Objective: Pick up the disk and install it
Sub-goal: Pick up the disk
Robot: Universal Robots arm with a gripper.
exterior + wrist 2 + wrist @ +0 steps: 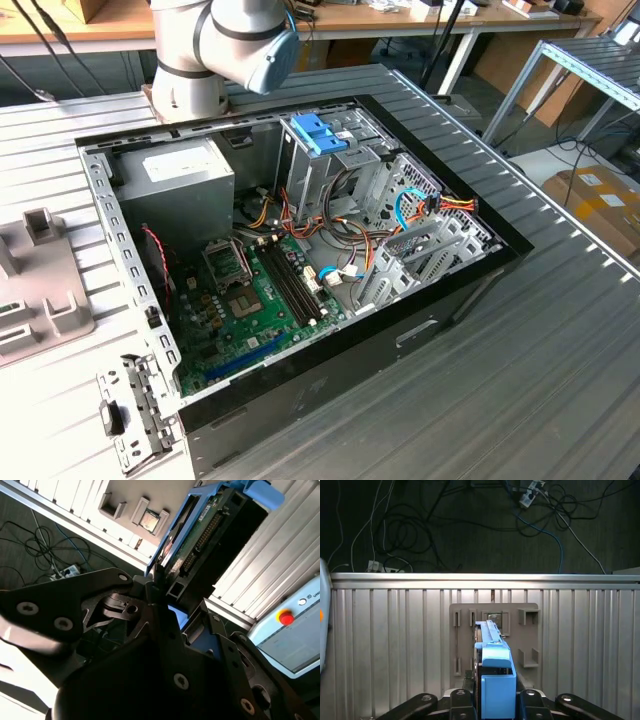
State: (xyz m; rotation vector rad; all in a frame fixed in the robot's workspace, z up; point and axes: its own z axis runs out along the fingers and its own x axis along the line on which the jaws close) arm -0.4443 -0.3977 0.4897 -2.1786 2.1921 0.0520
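"What have you got in your hand?"

"My hand (496, 699) is pinching the disk (491, 652). It has a finger on each side of the near, blue-framed end, and the disk is held on edge."

"Which way does it lie from you?"

"Straight ahead. In both wrist views its long axis runs directly out from my palm, with the far end pointing away from me at the ribbed tabletop (395, 645). The side with the green board (197, 540) shows in the second wrist view."

"And what's beyond it?"

"A grey holder (527, 630) with upright slots lies on the tabletop, right behind the disk's far end in the first wrist view. I think the disk is clear of the holder, but I can't be sure from here."

"And the computer?"

"The open case (500, 245) lies flat on the tabletop in the exterior view, with the metal drive cage (425, 245) towards the exterior view's right. I can't tell how far the disk is from that cage."
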